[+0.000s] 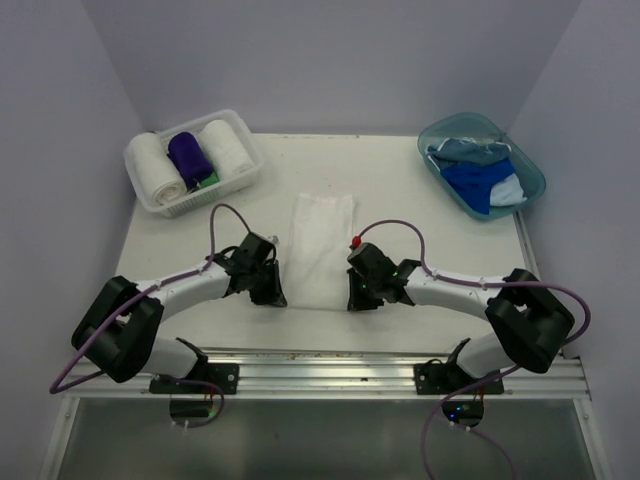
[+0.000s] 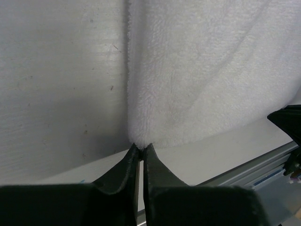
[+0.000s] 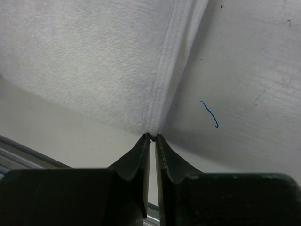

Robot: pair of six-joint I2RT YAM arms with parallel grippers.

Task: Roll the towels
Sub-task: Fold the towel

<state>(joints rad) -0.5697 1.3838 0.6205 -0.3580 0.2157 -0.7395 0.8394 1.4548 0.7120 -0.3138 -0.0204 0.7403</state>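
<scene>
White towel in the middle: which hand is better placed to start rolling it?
Neither, as far as I can judge. The left hand pinches the near left corner of the white towel, and the right hand pinches its near right corner. They are evenly matched, so both should probably roll together.

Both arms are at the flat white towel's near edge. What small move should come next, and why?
Probably lift both near corners slightly and curl them toward the far edge to start the roll. The left gripper and right gripper each look shut on a near corner of the white towel, which lies flat and unrolled.
</scene>
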